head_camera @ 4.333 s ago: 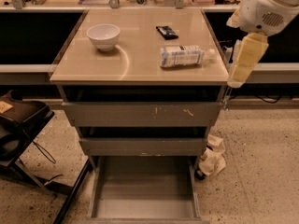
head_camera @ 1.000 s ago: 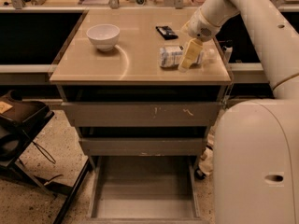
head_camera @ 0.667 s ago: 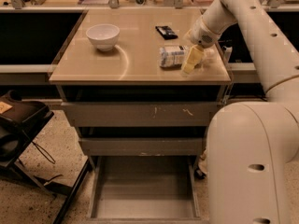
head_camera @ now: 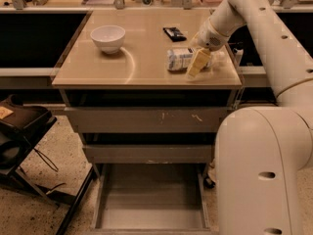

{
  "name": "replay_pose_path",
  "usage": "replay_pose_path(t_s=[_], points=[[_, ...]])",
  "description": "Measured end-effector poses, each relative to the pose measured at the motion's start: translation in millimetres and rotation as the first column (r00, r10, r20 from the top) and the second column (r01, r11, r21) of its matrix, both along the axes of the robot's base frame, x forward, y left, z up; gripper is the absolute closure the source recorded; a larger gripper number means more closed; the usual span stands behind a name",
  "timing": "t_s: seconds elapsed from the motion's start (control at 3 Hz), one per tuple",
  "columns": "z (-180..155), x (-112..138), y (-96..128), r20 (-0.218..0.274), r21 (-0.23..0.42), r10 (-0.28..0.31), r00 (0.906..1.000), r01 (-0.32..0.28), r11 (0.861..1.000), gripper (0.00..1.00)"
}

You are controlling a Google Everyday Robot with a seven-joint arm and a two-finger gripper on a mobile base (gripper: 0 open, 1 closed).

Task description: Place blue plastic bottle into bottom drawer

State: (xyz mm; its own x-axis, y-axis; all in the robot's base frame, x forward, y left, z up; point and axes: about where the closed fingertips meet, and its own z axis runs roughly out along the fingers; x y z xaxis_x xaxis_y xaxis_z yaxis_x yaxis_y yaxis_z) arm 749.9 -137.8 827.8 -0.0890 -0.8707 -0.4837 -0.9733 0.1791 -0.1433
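Observation:
The blue plastic bottle (head_camera: 179, 58) lies on its side on the right part of the cabinet top, clear with a pale printed label. My gripper (head_camera: 197, 63) is down at the bottle, over its right half, reaching in from the right on the white arm (head_camera: 254, 28). It hides part of the bottle, and I cannot tell whether it touches it. The bottom drawer (head_camera: 151, 214) is pulled out below, a shallow grey tray with a bare floor.
A white bowl (head_camera: 108, 37) stands at the top's left. A small black packet (head_camera: 174, 33) lies behind the bottle. The two upper drawers (head_camera: 146, 120) are closed. My white arm (head_camera: 264, 170) fills the right front. A black chair (head_camera: 19, 131) stands at the left.
My gripper came from beyond the cabinet's right edge in over the bottle. In the last second it sank a little toward the front edge. The bottle has not moved.

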Motion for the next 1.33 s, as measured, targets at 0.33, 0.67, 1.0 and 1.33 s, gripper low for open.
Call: replay_pose_path(t_s=[0.33, 0.67, 1.0, 1.33], points=[[0, 0, 0, 0.0, 0.0, 0.0, 1.0, 0.0, 1.0, 0.41], [0, 0, 0, 0.0, 0.0, 0.0, 1.0, 0.0, 1.0, 0.65], [2, -9, -1, 0.007, 0.013, -0.015, 0.9999, 0.014, 1.0, 0.88], [59, -38, -28, 0.144, 0.076, -0.099, 0.9846, 0.089, 0.993, 1.0]])
